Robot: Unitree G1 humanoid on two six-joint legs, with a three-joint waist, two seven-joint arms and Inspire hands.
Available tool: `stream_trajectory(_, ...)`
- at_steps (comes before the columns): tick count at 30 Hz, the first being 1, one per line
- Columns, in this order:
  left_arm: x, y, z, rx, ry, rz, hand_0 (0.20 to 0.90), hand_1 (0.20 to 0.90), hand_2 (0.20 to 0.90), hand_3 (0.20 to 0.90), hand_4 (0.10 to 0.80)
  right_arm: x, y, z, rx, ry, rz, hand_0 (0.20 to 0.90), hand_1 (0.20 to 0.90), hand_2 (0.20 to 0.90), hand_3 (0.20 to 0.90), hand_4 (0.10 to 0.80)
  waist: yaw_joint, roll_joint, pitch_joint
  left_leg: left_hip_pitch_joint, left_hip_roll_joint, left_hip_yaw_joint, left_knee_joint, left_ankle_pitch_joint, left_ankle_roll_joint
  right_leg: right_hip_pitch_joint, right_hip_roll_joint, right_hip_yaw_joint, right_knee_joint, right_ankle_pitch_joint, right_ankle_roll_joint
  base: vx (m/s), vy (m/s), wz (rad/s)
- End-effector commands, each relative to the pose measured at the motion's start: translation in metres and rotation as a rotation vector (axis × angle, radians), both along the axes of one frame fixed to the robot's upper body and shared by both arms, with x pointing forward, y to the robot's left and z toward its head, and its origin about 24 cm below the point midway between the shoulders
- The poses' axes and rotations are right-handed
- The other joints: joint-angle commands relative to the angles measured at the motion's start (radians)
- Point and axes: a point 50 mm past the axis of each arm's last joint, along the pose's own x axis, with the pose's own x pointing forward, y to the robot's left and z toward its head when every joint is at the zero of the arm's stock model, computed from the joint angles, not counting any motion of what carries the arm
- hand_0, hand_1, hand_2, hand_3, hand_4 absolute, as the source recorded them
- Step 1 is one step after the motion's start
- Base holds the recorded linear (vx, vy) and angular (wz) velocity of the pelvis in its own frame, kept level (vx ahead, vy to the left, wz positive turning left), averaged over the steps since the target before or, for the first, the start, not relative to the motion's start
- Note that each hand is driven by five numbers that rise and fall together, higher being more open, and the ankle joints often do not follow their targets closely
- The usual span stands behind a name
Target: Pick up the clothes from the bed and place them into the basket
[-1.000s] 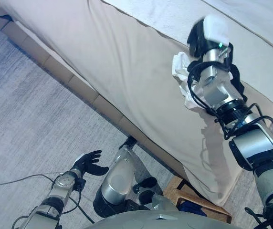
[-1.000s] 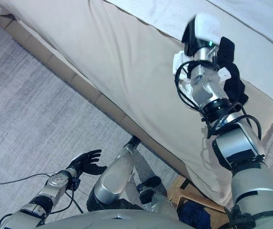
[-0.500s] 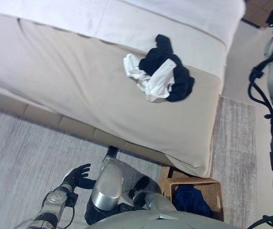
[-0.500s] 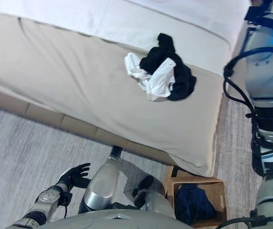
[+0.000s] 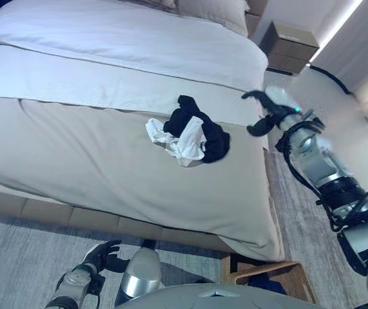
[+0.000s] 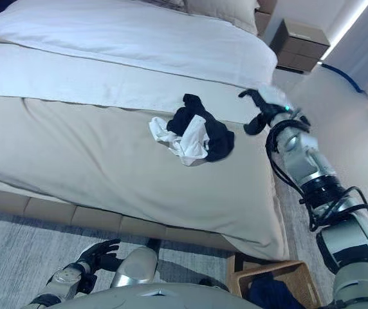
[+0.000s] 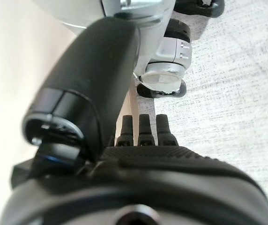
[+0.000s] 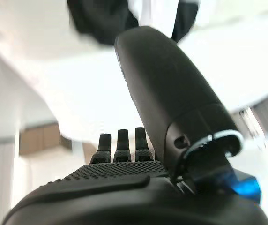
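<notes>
A heap of black and white clothes (image 5: 187,132) lies on the beige cover of the bed (image 5: 94,161), close to its right corner. My right hand (image 6: 264,109) hovers just to the right of the heap, above the bed's edge, open and holding nothing. In the right wrist view its straight fingers (image 8: 120,140) point past the thumb, with the clothes (image 8: 101,18) beyond. Low by the floor, my left hand (image 5: 103,255) hangs open and idle, fingers (image 7: 141,129) straight. The wicker basket (image 6: 261,271) stands on the floor under the bed's near right corner, with dark blue cloth (image 6: 271,291) inside.
White sheets and pillows (image 5: 213,9) cover the far half of the bed. A brown nightstand (image 5: 290,48) stands beyond the bed's right side, by a pale wall. Grey carpet (image 5: 17,257) runs along the bed's front.
The camera has swung, so the whole scene shifted. My right arm, over the clothes a second ago, swung away and its empty hand now hovers right of the heap. The clothes stay on the bed.
</notes>
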Motion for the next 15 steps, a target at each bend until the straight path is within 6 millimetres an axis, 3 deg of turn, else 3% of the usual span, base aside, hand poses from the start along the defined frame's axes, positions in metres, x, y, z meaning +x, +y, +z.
stream_trajectory(1,0.015,-0.001,0.007,-0.01,-0.042,-0.078,0.9,0.9,0.9,0.9,0.8,0.026,0.012,0.075,-0.033,-0.272,-0.036,0.9,0.9,0.9,0.9,0.8,0.103,0.027,0.039,0.045,0.005,-0.009,-0.073,-0.072,0.037,-0.039,0.026,-0.027,0.166,-0.081,-0.043,-0.248,-0.103,0.62)
stream_trajectory(6,0.042,0.008,0.023,-0.003,-0.139,-0.079,0.9,0.9,0.9,0.9,0.8,0.04,0.004,0.086,-0.019,-0.27,-0.168,0.9,0.9,0.9,0.9,0.8,0.178,0.053,0.155,-0.066,-0.007,-0.068,-0.04,-0.044,0.039,-0.111,-0.001,-0.088,0.237,-0.091,-0.061,-0.182,-0.033,0.47)
stream_trajectory(12,0.049,0.004,0.026,-0.033,-0.205,-0.046,0.9,0.9,0.9,0.9,0.8,0.045,-0.018,0.098,-0.027,-0.351,-0.382,0.9,0.9,0.9,0.9,0.8,0.241,0.09,0.226,-0.137,-0.014,-0.111,-0.063,0.001,0.037,-0.16,-0.024,-0.152,0.29,-0.104,-0.067,-0.061,0.065,0.38)
stream_trajectory(15,0.051,-0.001,0.026,-0.068,-0.23,-0.041,0.9,0.9,0.9,0.9,0.8,0.044,-0.027,0.113,-0.011,-0.463,-0.49,0.9,0.9,0.9,0.9,0.8,0.261,0.104,0.244,-0.168,-0.017,-0.117,-0.085,0.019,0.038,-0.185,-0.034,-0.179,0.305,-0.107,-0.062,-0.028,0.113,0.3)
